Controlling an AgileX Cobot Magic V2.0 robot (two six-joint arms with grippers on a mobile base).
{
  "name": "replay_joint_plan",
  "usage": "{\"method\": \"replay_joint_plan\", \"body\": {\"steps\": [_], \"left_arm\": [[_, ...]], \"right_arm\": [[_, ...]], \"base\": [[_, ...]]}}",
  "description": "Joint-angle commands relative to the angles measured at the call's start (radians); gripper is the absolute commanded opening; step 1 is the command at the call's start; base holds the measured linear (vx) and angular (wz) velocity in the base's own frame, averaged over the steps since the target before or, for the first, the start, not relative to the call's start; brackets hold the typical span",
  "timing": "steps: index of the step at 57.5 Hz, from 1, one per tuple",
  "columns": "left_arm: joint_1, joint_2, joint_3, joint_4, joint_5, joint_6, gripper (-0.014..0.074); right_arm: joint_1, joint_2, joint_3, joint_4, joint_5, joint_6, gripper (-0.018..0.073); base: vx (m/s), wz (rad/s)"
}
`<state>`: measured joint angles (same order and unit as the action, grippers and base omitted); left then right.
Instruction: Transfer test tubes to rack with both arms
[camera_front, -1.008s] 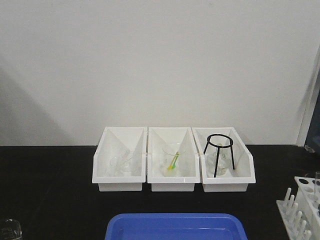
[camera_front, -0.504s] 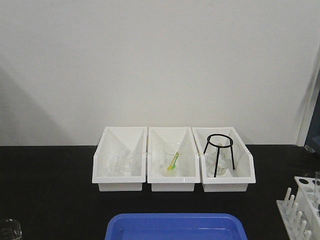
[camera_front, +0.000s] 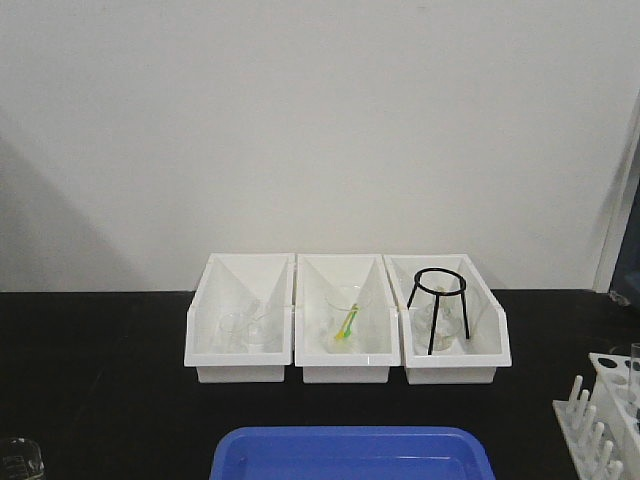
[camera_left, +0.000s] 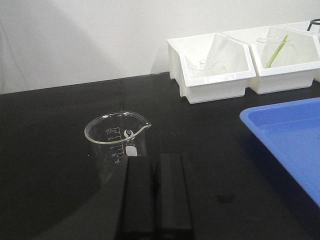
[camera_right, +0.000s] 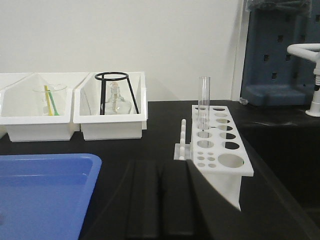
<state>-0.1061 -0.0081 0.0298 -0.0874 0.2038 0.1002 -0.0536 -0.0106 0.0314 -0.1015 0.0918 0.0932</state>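
Glass, one test tube (camera_right: 204, 102) stood upright in a far hole of the rack (camera_right: 220, 145), right of the blue tray (camera_right: 45, 190). Both the left gripper (camera_left: 156, 190) and right gripper (camera_right: 159, 200) had jaws closed, empty. Any next tube should be lowered vertically, centred over a free hole.

Place: a laboratory | black bench (camera_front: 100, 380) | graduated glass beaker (camera_left: 118, 141) at 9 o'clock | test tube (camera_right: 204, 102) upright in white rack (camera_right: 220, 145) at 3 o'clock | black tripod stand (camera_front: 438, 305) in a white bin (camera_front: 447, 320) at 12 o'clock
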Motion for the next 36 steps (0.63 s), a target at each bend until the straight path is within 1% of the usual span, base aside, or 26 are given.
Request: {"method": "replay_joint_plan", "body": {"steps": [1,36], "left_arm": [[0.003,-0.01,0.028,-0.002,-0.079,-0.008,-0.002],[0.003,-0.01,0.028,-0.002,-0.079,-0.008,-0.002]], "right_arm": [[0.004,-0.007,0.01,-0.014,-0.071,-0.012,-0.0008],[0.004,-0.007,0.01,-0.021,-0.071,-0.012,-0.0008]], "base": [[0.0,0.0],[0.0,0.0]]}}
